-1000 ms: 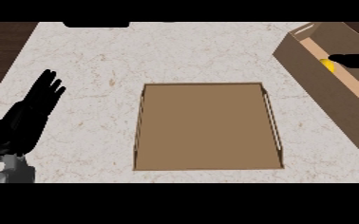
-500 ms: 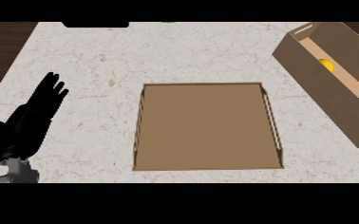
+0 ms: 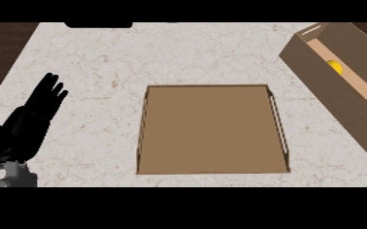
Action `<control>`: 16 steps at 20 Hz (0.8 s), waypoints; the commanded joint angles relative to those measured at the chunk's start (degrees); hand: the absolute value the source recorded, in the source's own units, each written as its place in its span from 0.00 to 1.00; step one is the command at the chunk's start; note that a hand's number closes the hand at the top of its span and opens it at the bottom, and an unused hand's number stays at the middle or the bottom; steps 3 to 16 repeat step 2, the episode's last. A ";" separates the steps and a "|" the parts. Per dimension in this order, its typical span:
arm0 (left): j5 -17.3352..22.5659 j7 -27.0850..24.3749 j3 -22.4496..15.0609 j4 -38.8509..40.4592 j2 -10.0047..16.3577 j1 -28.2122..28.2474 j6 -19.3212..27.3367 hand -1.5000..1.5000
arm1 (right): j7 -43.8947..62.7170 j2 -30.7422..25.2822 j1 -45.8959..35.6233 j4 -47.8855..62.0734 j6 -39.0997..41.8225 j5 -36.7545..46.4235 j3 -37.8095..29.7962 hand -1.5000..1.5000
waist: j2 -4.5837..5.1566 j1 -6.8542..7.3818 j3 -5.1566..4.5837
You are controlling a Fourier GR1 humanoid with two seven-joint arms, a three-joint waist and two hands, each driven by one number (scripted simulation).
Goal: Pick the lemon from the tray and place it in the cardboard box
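Note:
The brown tray [image 3: 143,126] lies flat in the middle of the counter with nothing on it. At the right edge stands the cardboard box [image 3: 323,73], and the yellow lemon [image 3: 335,67] shows inside it, partly hidden by the box's wall. My left hand [image 3: 32,121] rests at the lower left with straight fingers pointing up, well apart from the tray. My right hand does not show.
The pale speckled counter [image 3: 179,53] spreads around the tray. A dark object [image 3: 98,24] sits at the counter's far edge, upper left. Dark wood [image 3: 13,39] borders the counter on the left.
A dark shape next to the lemon in the box one second ago is gone. The left hand has sunk slightly toward the lower edge. The tray has not moved.

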 commanded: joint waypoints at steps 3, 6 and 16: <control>0.52 1.39 -0.46 -2.53 -0.47 1.90 -0.41 0.50 | -4.49 -5.12 1.24 5.60 1.33 -1.58 0.73 0.00 | 0.06 0.50 0.03; 0.52 1.39 -0.46 -2.53 -0.47 1.90 -0.41 0.50 | -4.49 -5.12 1.24 5.60 1.33 -1.58 0.73 0.00 | 0.06 0.50 0.03; 0.52 1.39 -0.46 -2.53 -0.47 1.90 -0.41 0.50 | -4.49 -5.12 1.24 5.60 1.33 -1.58 0.73 0.00 | 0.06 0.50 0.03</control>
